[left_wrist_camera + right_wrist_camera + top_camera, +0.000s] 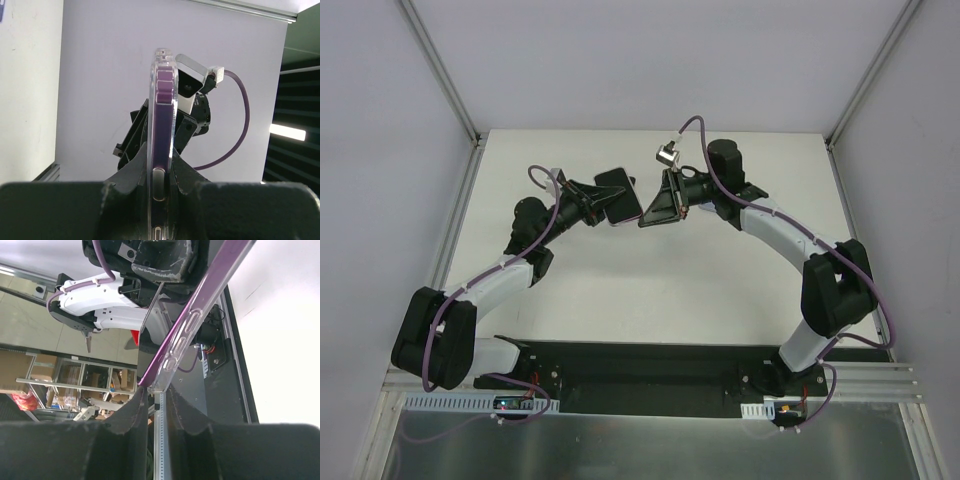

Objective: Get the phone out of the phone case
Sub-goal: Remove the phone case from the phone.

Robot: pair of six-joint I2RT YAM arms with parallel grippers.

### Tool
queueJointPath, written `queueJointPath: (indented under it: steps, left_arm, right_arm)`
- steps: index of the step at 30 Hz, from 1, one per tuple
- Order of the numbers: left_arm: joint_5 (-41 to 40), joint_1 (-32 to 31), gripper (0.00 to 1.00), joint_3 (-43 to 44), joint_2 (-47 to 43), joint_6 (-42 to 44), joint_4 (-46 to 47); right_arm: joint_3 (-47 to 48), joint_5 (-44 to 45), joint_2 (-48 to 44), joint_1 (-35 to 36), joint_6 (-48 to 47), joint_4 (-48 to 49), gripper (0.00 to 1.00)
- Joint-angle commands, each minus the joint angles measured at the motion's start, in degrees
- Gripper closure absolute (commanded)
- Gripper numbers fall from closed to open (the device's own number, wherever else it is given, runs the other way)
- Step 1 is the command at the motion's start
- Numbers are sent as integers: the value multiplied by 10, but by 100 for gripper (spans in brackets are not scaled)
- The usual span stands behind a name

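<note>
The phone (164, 125), purple and partly out of its clear case (164, 56), is being held flat in the air above the table (650, 300), between the two arms. It is being clamped by the left gripper (161, 175) — its fingers (125, 185) are being pressed against both broad faces of the case at the middle of one long side, as the left wrist view shows. One end is being met by the right gripper (156, 402), whose fingers (130, 415) are being set close together on either side of the case's corner. They are actually pinching it. In the top view the two grippers are being pointed at each other over the far half of the table, with the phone spanning the short space between them. In the right wrist view the purple edge is being seen outside the case rim near the right gripper — side-button covers empty beside it.
</note>
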Motion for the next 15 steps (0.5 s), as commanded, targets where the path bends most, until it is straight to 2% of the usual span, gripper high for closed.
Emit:
queueJointPath:
  steps: [1, 6, 9, 15]
  left_arm:
    - [153, -44, 100, 64, -44, -76, 199]
    - [153, -44, 100, 72, -51, -75, 202]
    - [155, -43, 100, 76, -54, -69, 195]
    - [160, -43, 100, 76, -51, -70, 215]
  right_arm:
    - [-9, 268, 58, -10, -35, -44, 99]
    - [-40, 276, 61, -16, -15, -8, 99]
    - [-58, 274, 64, -21, 27, 74, 99]
    - [-85, 297, 69, -22, 105, 158, 99]
